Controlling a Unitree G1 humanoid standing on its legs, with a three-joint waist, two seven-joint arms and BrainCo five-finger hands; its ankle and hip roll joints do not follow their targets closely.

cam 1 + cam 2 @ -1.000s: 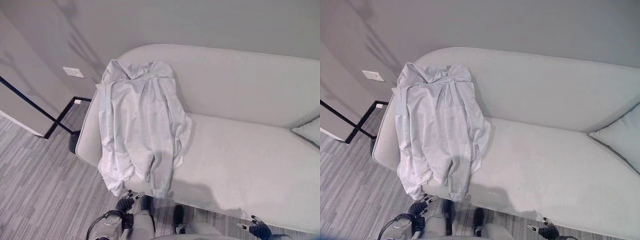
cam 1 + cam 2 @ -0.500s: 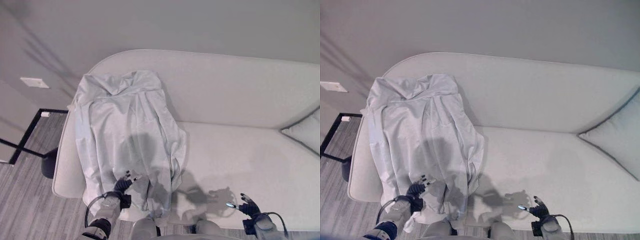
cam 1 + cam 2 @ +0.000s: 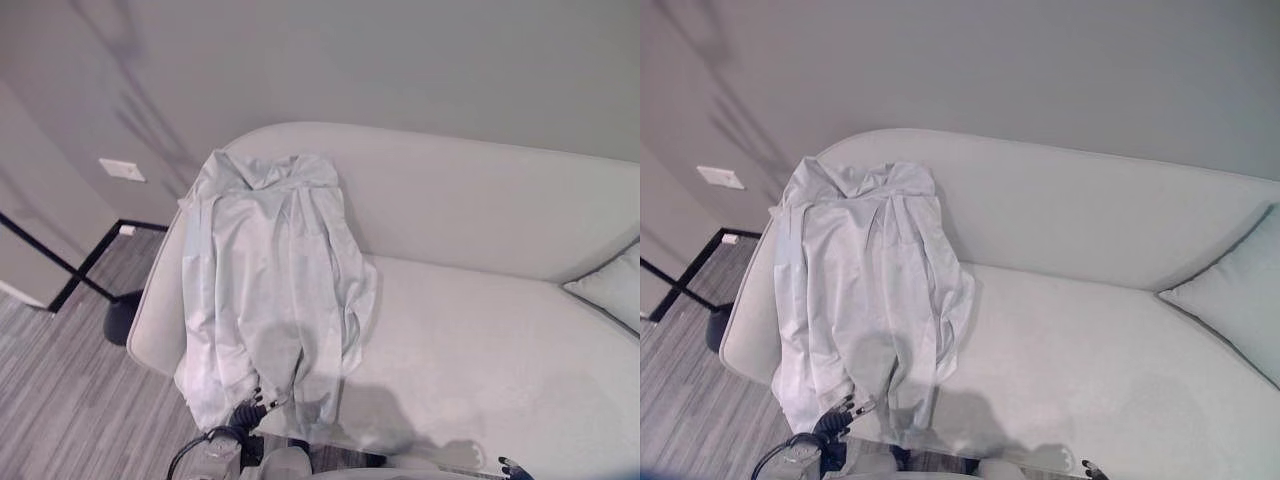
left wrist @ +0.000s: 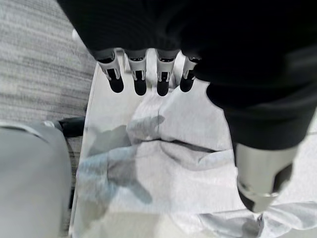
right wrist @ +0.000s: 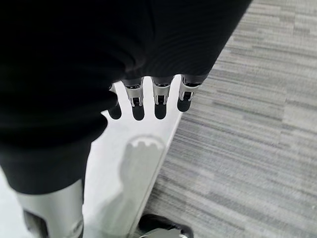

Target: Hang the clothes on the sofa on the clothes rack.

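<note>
A: Item one, shirt [image 3: 275,270]?
B: Pale, draped over the left arm and backrest of the sofa [image 3: 480,340], hem lying just short of the front edge. Same lie as half a second ago.

A: Left hand [image 3: 256,404]?
B: Fingers straight and relaxed, holding nothing, just below the hem. Lower in view than before, when it lay over the cloth.

A: Right hand [image 5: 148,101]?
B: Spread, empty, over the sofa's front edge and floor [image 5: 247,148].

A: Rack [image 3: 70,275]?
B: Black bars, left of the sofa.
</note>
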